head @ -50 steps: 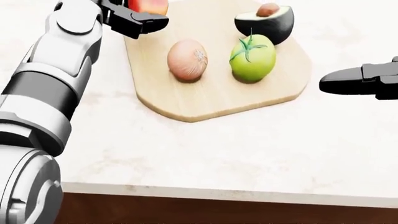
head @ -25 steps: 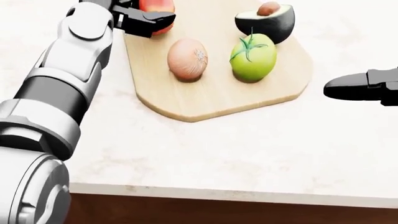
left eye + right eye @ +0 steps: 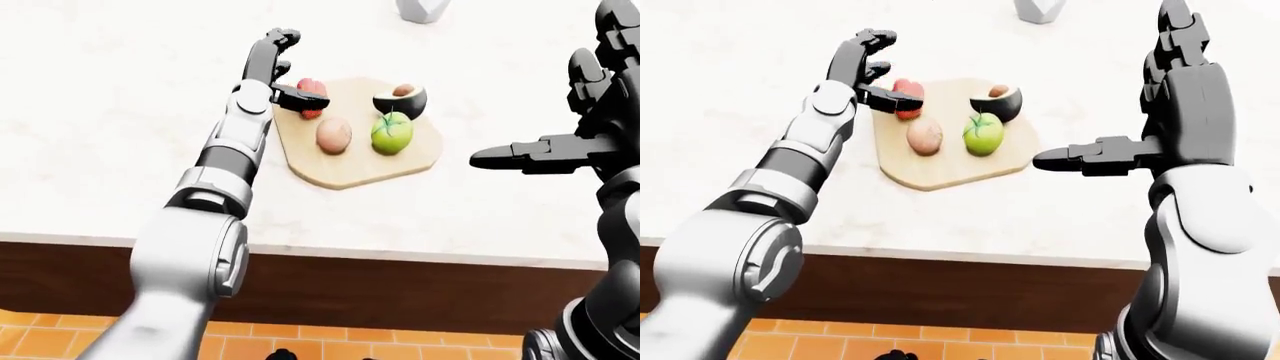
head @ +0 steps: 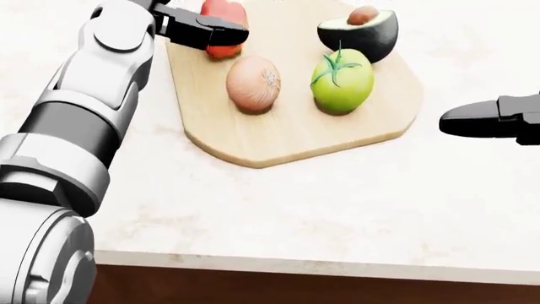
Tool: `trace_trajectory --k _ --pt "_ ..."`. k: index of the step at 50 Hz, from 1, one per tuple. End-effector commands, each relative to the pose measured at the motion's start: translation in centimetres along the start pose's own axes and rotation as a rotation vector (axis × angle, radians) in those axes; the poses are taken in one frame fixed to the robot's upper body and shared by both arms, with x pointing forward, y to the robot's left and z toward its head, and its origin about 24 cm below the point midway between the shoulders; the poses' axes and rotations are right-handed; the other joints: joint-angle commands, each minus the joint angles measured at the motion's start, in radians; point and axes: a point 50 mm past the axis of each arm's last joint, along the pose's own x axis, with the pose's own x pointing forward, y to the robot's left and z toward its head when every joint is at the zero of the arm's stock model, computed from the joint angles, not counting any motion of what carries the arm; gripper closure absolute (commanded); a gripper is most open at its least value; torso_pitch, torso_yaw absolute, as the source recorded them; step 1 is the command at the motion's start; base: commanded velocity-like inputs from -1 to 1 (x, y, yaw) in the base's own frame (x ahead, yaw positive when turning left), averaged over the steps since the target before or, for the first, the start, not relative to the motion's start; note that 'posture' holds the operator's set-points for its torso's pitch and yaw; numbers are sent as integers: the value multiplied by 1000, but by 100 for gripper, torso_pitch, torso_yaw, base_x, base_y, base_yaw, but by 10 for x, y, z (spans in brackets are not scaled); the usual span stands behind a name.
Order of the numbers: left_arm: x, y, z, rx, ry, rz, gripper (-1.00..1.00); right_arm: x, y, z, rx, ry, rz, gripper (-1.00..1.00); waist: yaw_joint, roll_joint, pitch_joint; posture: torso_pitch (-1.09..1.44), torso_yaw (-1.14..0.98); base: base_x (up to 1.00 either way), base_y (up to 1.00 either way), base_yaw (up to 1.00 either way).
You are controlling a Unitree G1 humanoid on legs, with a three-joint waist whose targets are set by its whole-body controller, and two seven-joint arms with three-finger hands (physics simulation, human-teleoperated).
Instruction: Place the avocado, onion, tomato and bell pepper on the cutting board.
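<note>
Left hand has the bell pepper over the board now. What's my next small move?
Probably open the left hand and lift clear: the red bell pepper looks down on the cutting board beside the onion, with the tomato and avocado already there.

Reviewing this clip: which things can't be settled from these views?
- Bell pepper: head view, top cut by the edge, side covered by a left hand finger; grip or release unclear.
- Grey object: left-eye view, cut by the top edge; unidentifiable.
- Right hand: head view shows only one finger; the palm is past the right edge.
</note>
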Motion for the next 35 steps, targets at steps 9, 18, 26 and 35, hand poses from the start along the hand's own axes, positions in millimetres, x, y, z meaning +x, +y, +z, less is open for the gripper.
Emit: trace_trajectory --k 9,18,26,35 --pt "2 18 37 -7 -120 52 -100 -2 -5 9 -13 -66 -38 -100 -1 -4 -36 27 0 0 0 0" --pt "2 43 48 -41 -132 140 -100 -2 -5 11 -14 -71 -33 -100 -3 0 -33 27 0 0 0 0" --pt "0 62 65 -65 -165 179 -100 3 -3 11 -17 -70 -26 -100 -3 3 -32 27 0 0 0 0" --pt "-8 95 73 -37 -188 228 -100 9 -2 9 -12 -75 -23 -100 -6 9 -29 27 0 0 0 0"
